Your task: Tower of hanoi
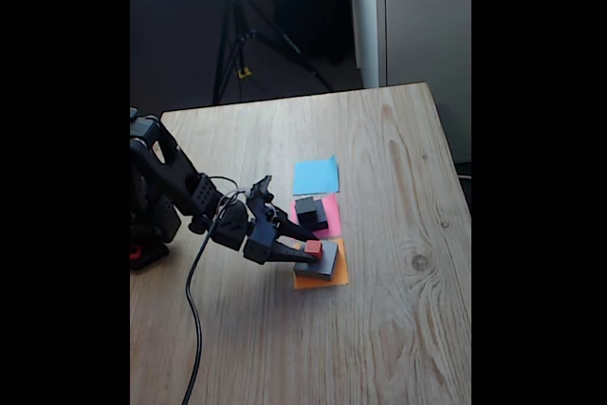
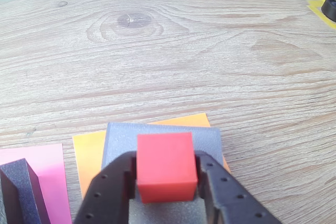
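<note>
A tiny red cube (image 1: 312, 248) (image 2: 166, 167) rests on the wide flat grey block (image 1: 325, 264) (image 2: 119, 139), which lies on the orange paper square (image 1: 309, 283) (image 2: 87, 156). My gripper (image 1: 308, 249) (image 2: 166, 162) reaches in from the left in the fixed view, its black fingers (image 2: 113, 192) pressed against both sides of the cube. On the pink paper square (image 1: 333, 219) (image 2: 50, 182) stands the medium black block (image 1: 314, 220) (image 2: 18, 192) with the small dark grey block (image 1: 305, 205) on top. Whether the cube is lifted off the grey block, I cannot tell.
A bare blue paper square (image 1: 315, 175) lies behind the pink one. The arm's black cable (image 1: 194, 310) trails toward the front edge of the wooden table (image 1: 398, 329). A tripod (image 1: 237, 35) stands beyond the far edge. Yellow tape with a black object (image 2: 328, 8) sits at the wrist view's top right.
</note>
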`<state>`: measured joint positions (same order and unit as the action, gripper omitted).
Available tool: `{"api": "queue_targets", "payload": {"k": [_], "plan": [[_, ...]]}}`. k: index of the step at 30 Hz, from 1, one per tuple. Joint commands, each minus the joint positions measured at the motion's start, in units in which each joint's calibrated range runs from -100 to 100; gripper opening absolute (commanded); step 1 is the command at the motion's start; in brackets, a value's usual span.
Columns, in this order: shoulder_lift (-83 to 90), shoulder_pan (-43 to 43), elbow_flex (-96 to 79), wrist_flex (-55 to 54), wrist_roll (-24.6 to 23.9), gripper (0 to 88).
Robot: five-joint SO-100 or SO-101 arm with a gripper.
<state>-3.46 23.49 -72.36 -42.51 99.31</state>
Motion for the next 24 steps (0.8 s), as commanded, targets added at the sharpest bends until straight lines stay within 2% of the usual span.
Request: {"api": "queue_targets", "payload": {"k": [1, 8, 13, 17, 23, 24], "plan": [[1.4, -0.7, -0.3, -0.5, 0.7, 2.4], [2.0, -1.2, -0.5, 0.1, 0.7, 0.4], [7.6, -2.1, 1.8, 10.1, 0.7, 0.4], [14.7, -3.3, 5.6, 24.3, 0.7, 0.4], [24.8, -5.5, 21.0, 56.9, 0.7, 1.2], [26.1, -5.9, 24.0, 61.9, -0.5, 1.2]]}}
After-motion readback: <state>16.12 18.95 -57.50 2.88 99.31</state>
